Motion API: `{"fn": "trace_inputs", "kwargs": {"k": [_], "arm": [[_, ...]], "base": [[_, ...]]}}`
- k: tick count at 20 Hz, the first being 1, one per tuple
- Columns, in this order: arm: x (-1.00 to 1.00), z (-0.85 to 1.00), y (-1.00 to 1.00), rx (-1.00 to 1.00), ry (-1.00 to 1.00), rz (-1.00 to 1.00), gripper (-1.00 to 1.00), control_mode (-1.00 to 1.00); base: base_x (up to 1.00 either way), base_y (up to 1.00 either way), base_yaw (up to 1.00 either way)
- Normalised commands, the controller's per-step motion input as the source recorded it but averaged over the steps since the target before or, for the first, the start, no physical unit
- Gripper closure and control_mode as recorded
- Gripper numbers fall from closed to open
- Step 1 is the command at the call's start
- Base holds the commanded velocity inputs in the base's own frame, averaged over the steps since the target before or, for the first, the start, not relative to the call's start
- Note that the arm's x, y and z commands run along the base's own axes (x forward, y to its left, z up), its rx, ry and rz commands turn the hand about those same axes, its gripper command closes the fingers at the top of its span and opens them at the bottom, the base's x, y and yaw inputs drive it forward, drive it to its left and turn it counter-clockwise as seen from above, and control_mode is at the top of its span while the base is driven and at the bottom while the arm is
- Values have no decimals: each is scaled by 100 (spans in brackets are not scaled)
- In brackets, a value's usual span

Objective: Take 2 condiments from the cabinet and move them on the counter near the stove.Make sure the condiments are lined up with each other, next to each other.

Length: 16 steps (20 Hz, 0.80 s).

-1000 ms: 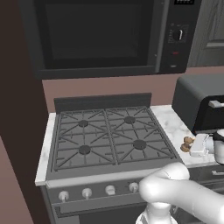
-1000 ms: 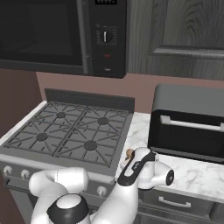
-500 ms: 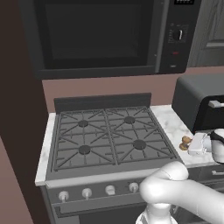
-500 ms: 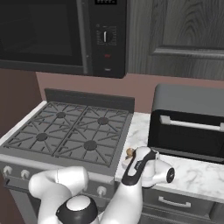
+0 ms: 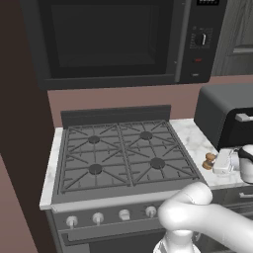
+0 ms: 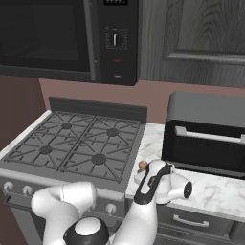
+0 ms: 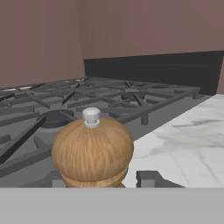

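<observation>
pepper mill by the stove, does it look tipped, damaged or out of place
Nothing stands out. The pepper mill stands upright on the counter beside the stove, intact.

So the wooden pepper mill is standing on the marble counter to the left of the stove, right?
Not quite: the pepper mill stands on the marble counter to the right of the stove, as the left base view shows.

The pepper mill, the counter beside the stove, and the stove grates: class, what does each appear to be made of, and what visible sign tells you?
Pepper mill: looks like varnished brown wood, with visible grain lines; its small knob is pale grey, possibly metal.
Counter: seems polished white marble, with grey veins.
Stove grates: likely cast iron, being matt dark grey bars.
</observation>
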Motion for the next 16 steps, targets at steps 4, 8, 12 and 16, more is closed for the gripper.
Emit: {"fn": "trace_inputs", "kwargs": {"k": [4,8,12,16], "arm": [[-5,0,0,0,0,0,-100,-100],[-17,0,-7,0,0,0,-100,-100],[-18,4,-18,0,-1,0,-100,-100],[-31,28,-24,0,-7,0,-100,-100]], "base": [[0,0,0],[0,0,0],[0,0,0],[0,0,0]]}}
